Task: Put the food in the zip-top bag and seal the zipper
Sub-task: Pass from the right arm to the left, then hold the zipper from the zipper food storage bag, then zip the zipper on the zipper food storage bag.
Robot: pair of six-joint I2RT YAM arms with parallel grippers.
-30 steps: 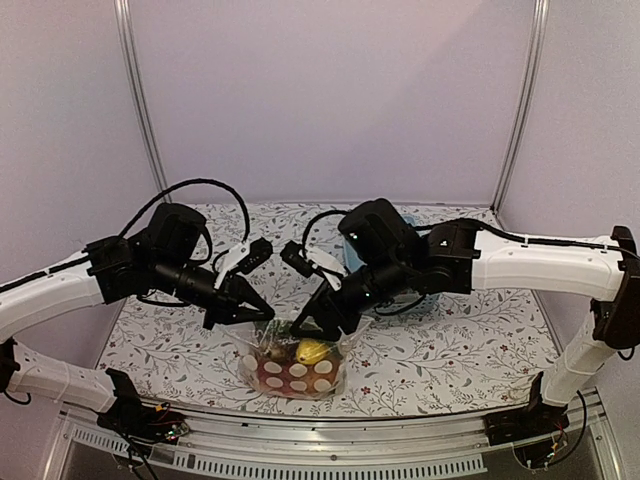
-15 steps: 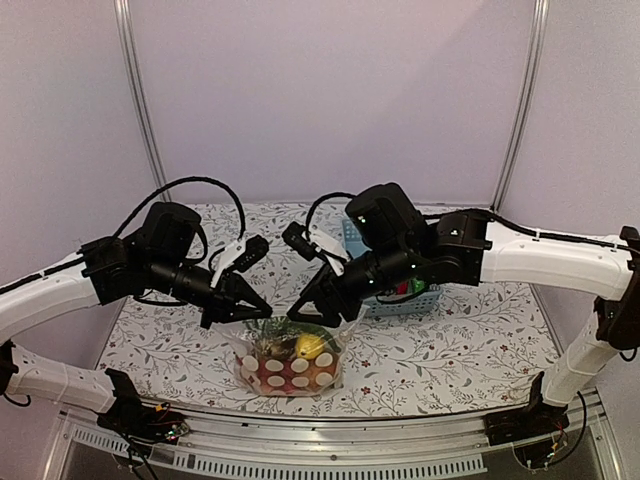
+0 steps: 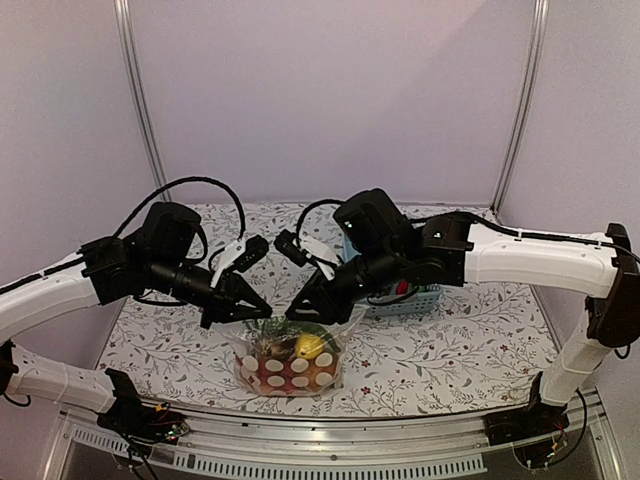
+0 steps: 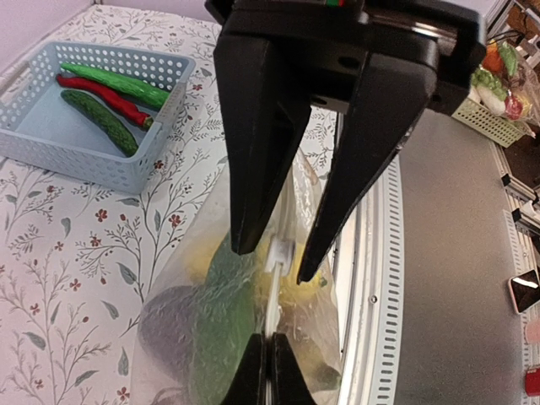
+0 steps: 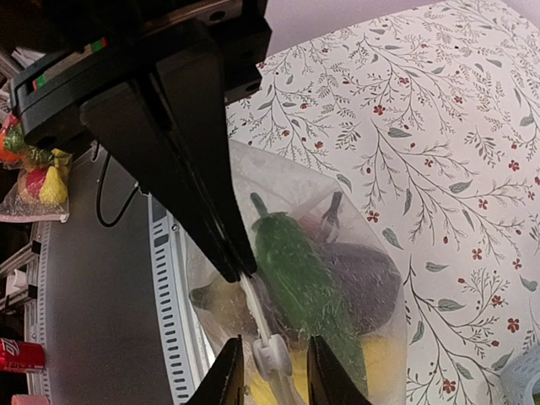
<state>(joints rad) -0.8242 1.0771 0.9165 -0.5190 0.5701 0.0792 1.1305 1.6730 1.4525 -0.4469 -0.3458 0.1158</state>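
— What is your right pincer (image 5: 274, 346) doing?
— It's narrowing around the white slider (image 5: 268, 359), part open, not yet pinching it. Your left pincer (image 4: 268, 371) is clamping the zipper (image 4: 272, 312).
— And the bag (image 3: 290, 372)?
— It's standing on the tabletop (image 3: 450, 340), holding food (image 3: 310, 347). You're lining up the seal, though cucumbers (image 4: 101, 118) are lying in the basket (image 4: 126, 173).

The table (image 3: 470, 350) is covered by a white cloth printed with grey-green vines and small red flowers, and it fills the middle of the top view. A dotted clear bag (image 3: 290, 375) rests on it at lower centre. A pale-blue slotted basket (image 3: 425, 300) sits right of centre, farther back.
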